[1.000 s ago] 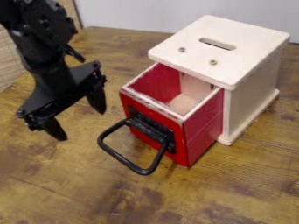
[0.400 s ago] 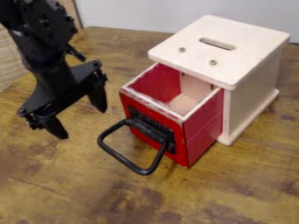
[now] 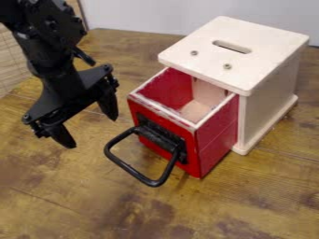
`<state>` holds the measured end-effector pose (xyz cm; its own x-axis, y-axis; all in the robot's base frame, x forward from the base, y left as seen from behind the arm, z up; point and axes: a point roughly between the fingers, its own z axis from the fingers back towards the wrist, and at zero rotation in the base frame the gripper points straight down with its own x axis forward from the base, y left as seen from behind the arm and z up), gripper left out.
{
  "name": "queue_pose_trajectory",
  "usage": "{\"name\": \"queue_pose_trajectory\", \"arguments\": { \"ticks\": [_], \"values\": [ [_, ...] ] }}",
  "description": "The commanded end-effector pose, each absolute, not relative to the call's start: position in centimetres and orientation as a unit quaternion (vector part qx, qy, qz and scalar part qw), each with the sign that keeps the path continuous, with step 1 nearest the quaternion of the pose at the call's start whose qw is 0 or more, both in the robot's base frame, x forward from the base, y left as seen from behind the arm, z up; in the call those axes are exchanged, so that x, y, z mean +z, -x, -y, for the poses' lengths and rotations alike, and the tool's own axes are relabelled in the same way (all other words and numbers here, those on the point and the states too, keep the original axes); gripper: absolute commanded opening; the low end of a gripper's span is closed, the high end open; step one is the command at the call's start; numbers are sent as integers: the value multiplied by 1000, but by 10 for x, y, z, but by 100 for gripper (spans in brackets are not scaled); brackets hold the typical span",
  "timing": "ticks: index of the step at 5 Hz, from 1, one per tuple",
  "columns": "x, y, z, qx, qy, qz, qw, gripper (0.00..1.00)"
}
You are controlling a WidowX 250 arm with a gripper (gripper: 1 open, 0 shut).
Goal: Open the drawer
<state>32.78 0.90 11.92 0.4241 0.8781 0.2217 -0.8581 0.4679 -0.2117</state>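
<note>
The red drawer stands pulled partway out of the cream-white cube housing, its pale wood interior showing. Its red front panel faces the lower left, and the large black loop handle lies forward onto the wooden table. My black gripper hangs to the left of the drawer, pointing steeply down, clear of the handle. Its two fingers are spread wide and hold nothing; one fingertip is near the table, the other is close to the drawer's left corner.
The housing has a slot and two small screws on its top. A wooden table carries everything. A pale wall runs along the back.
</note>
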Motion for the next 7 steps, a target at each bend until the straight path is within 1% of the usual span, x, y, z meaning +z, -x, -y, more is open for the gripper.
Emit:
{"name": "queue_pose_trajectory", "arguments": {
  "ticks": [1, 7],
  "values": [
    [135, -330, -7, 506, 45, 172, 844, 100],
    [140, -334, -20, 517, 56, 163, 838, 100]
  ]
}}
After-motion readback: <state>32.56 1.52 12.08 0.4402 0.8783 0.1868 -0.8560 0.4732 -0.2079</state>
